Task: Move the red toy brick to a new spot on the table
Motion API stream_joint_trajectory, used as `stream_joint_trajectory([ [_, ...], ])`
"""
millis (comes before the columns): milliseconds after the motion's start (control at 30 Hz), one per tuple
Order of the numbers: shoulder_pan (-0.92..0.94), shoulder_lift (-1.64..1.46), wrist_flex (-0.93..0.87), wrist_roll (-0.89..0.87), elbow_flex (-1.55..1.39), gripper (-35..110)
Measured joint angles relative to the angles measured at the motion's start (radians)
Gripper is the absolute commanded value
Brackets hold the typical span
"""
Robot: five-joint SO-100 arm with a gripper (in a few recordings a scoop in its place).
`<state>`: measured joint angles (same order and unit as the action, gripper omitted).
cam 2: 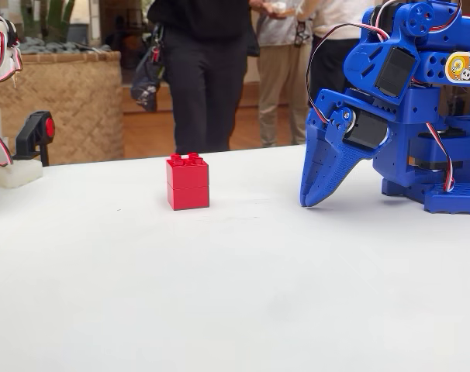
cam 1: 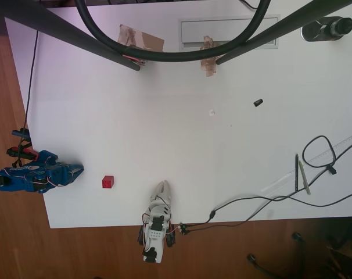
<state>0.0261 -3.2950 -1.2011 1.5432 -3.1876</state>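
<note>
The red toy brick (cam 1: 108, 182) stands on the white bench (cam 1: 182, 116) near its lower edge in the overhead view, toward the lower-left corner, free of any grip. The blue arm sits folded at the left edge, and its gripper (cam 1: 77, 171) points along the bench toward the brick, near it but apart.

The fixed view sits low at bench level and adds what the overhead view cannot give: the brick (cam 2: 188, 182) shows as two red layers stacked, studs on top, standing upright and flat on the surface. The gripper (cam 2: 316, 200) hangs tip-down to its right, jaws drawn together with nothing between them, the tip at or just above the bench. People stand behind the far edge there.

The overhead view alone gives the wider layout: a small black object (cam 1: 258, 103) well away toward the right half, taped cardboard scraps (cam 1: 140, 39) by the upper edge, and a black cable (cam 1: 263, 200) looping near the lower-right corner.
</note>
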Motion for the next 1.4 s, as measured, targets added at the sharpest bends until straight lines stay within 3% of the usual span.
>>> stream_joint_trajectory([
  [533,-0.075,-0.005,0.0,-0.112,0.0,0],
  [1400,-0.097,-0.006,0.0,-0.095,0.0,0],
])
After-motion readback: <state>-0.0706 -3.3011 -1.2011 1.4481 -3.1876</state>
